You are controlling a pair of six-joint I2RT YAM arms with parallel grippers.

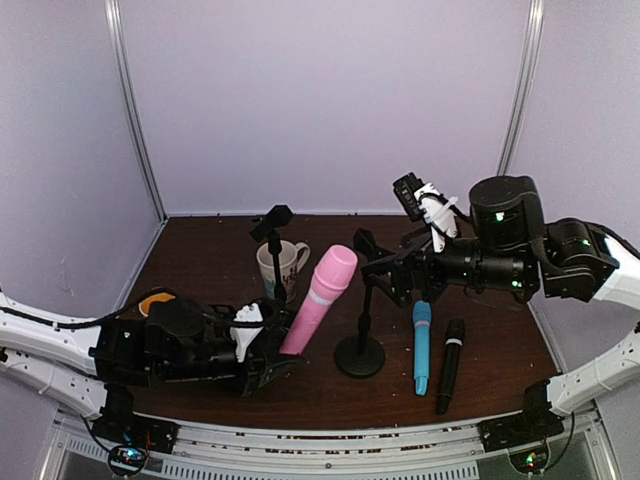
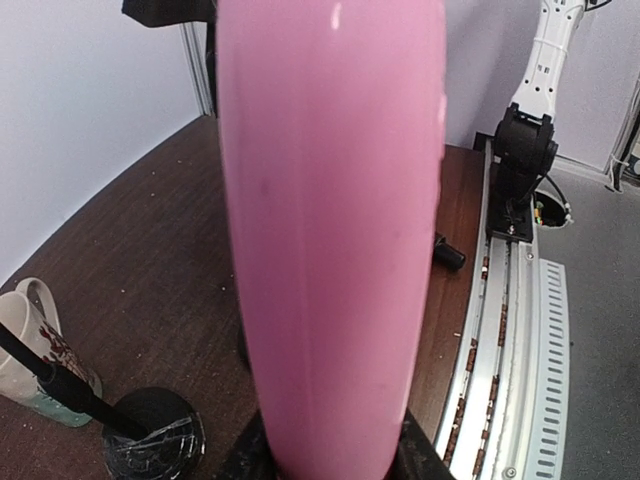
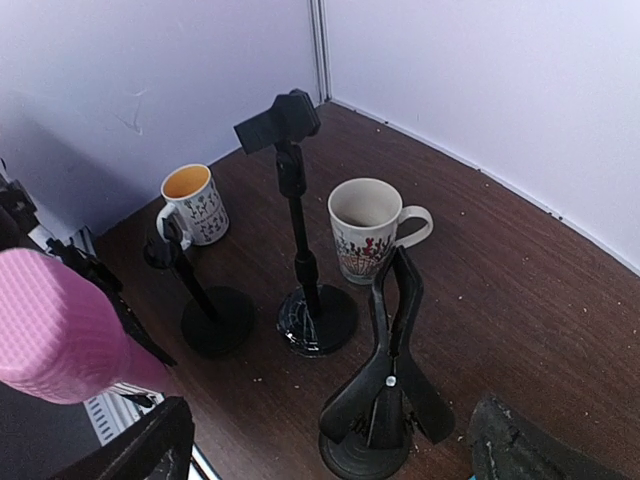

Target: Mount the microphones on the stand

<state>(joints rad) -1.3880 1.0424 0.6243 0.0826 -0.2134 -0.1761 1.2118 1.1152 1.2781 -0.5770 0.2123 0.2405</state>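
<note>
Your left gripper (image 1: 272,362) is clamped tight on the bottom end of the pink microphone (image 1: 320,298). The mic juts up out of it, tipped toward the right, its rounded head high over the table (image 1: 200,250) and just beside the white flowered mug (image 1: 288,265). On the left wrist view the pink body fills the frame, rising from between two dark fingers at the bottom edge. The tall stand (image 1: 275,245), with a clip on top, rises just in front of that mug, a little left of the mic's head and not touching it. Over on the other side, your right gripper (image 1: 385,272) is spread wide and holds nothing. On its wrist camera the fingers (image 3: 135,445) sit at the two bottom corners, and the forked clip of the short stand (image 3: 388,350) lies between them, with no contact that I can make out. The light blue microphone (image 1: 421,347) and the black microphone (image 1: 449,366) lie flat side by side on the table, just right of the short stand's round base, nearer the arm bases than the right gripper and apart from it. A second mug (image 3: 190,205), orange inside, sits near a third stand (image 3: 212,318).
</note>
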